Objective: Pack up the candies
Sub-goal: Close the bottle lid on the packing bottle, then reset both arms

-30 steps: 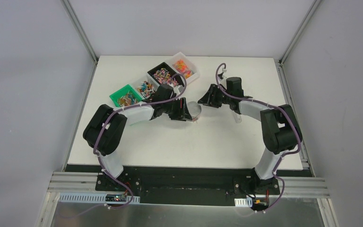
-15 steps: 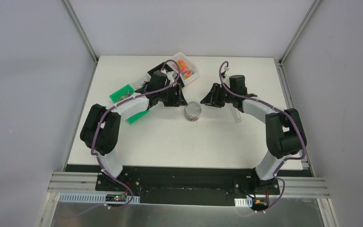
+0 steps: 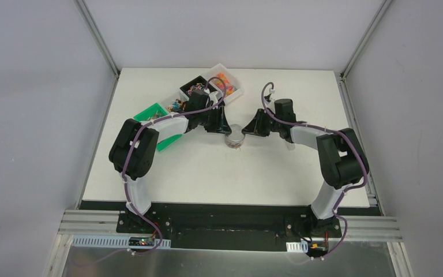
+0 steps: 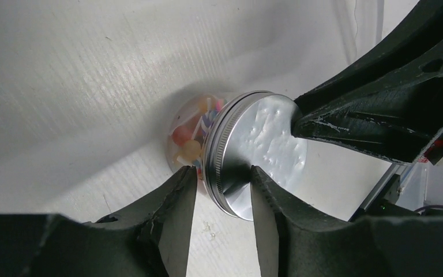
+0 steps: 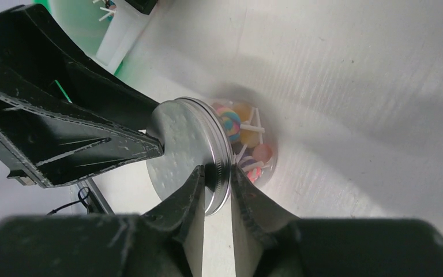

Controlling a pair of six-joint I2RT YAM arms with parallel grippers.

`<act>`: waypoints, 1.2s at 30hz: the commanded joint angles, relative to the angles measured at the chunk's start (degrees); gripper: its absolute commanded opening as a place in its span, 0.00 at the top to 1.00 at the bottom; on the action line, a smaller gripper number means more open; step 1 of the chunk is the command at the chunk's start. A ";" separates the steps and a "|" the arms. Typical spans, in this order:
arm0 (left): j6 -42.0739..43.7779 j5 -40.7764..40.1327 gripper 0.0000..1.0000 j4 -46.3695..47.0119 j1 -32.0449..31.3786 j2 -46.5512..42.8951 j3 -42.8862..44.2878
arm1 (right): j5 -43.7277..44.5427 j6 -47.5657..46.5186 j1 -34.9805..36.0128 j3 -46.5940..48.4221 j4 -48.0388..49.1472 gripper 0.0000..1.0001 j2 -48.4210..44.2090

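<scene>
Left wrist view: the left gripper (image 4: 224,187) straddles the rim of the metal lid (image 4: 268,144); whether it grips, I cannot tell. Opposite, arm bent inward, the right gripper (image 5: 218,186) pinches that rim. Inside the clear jar (image 4: 186,122), mid-table (image 3: 219,173), lie the candies (image 5: 247,138)

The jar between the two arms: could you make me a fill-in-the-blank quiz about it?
The clear jar is topped with a silver ___. Through its wall show colourful ___. The left hand and the right hand reach it from ___ sides. It stands on a ___ table.
Missing: lid, candies, opposite, white.
</scene>
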 commanded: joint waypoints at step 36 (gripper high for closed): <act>12.30 -13.48 0.01 -23.35 3.78 -24.62 16.21 | 28.30 -16.59 0.83 14.09 -36.81 0.00 -33.18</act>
